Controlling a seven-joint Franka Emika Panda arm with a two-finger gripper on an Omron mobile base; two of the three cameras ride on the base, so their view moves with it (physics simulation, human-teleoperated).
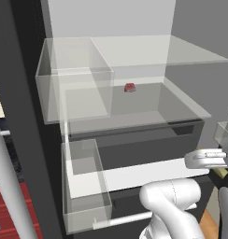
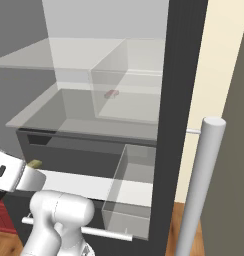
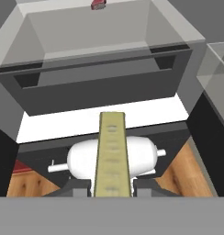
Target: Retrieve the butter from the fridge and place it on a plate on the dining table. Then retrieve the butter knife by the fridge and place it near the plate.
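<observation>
The fridge [image 1: 27, 116] [image 2: 181, 75] stands open in front of me, showing its glass shelves and dark drawers [image 3: 100, 87]. My gripper [image 3: 112, 186] is shut on the butter [image 3: 112, 147], a pale yellow-olive stick that points up the middle of the hand view. From the left base the gripper [image 1: 222, 164] is at the right edge, outside the fridge at drawer height, with a bit of butter [image 1: 221, 172] under it. From the right base the gripper [image 2: 36, 170] is at the left edge, with the butter's tip [image 2: 34, 163] showing. The plate, dining table and butter knife are out of view.
A tiny red item [image 1: 129, 87] [image 2: 111, 93] [image 3: 98, 4] lies on the middle shelf. Clear door bins [image 1: 85, 186] [image 2: 131, 190] jut out on both sides. Long pale door handles [image 1: 8, 186] [image 2: 201, 185] stand close by. A red cabinet [image 1: 13, 214] is at the lower left.
</observation>
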